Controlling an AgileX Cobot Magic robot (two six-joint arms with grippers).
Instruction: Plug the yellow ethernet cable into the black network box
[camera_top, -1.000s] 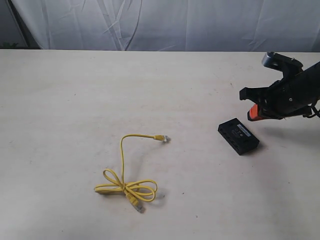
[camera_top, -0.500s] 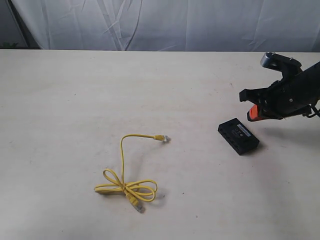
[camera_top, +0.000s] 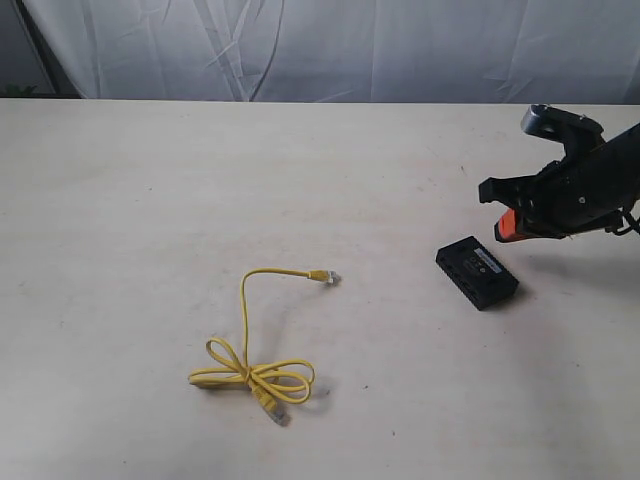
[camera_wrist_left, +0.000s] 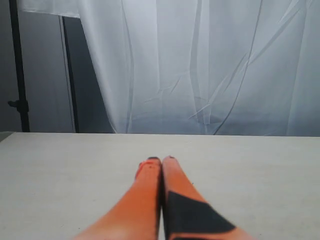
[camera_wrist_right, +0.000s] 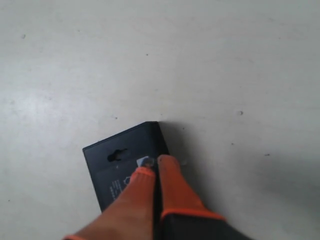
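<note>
The yellow ethernet cable (camera_top: 250, 350) lies on the table left of centre, its lower part bundled in loops, one clear plug (camera_top: 331, 277) pointing right and another near the bundle. The black network box (camera_top: 476, 272) lies flat at the right, ports facing the front left. My right gripper (camera_top: 505, 226) hovers just behind and above the box, orange fingers shut with nothing between them. In the right wrist view the box (camera_wrist_right: 120, 160) sits under the shut fingertips (camera_wrist_right: 156, 164). My left gripper (camera_wrist_left: 161, 162) is shut and empty, over bare table; it does not show in the exterior view.
A white curtain (camera_top: 330, 50) hangs behind the table's far edge. A dark stand (camera_wrist_left: 19, 75) rises at the side in the left wrist view. The beige tabletop (camera_top: 150, 180) stretches between cable and box.
</note>
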